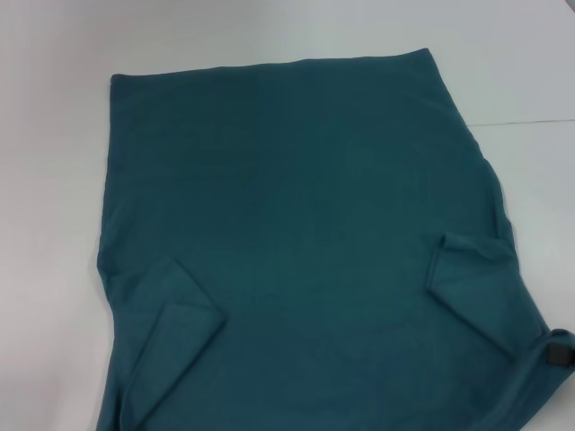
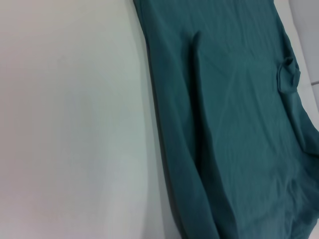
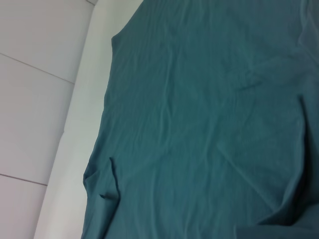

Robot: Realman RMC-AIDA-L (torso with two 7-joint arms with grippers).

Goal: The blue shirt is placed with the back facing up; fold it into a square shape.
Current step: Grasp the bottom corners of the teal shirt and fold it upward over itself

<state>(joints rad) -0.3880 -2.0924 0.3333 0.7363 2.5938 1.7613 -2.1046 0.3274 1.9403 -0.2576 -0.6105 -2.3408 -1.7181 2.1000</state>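
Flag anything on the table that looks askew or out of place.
The blue shirt lies flat on the white table, both sleeves folded in over the body. The fabric bunches and bulges along its right edge, near the right gripper. Nothing spilled or damaged.

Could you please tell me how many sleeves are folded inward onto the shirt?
2: left sleeve flap near the robot's left, right sleeve flap near its right, both lying on the plain dark teal-blue knit shirt.

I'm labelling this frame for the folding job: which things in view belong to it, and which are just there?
Belongs to the job:
- blue shirt, both sleeves folded inward
- right end effector, at the shirt's near right edge

Just there:
- white table
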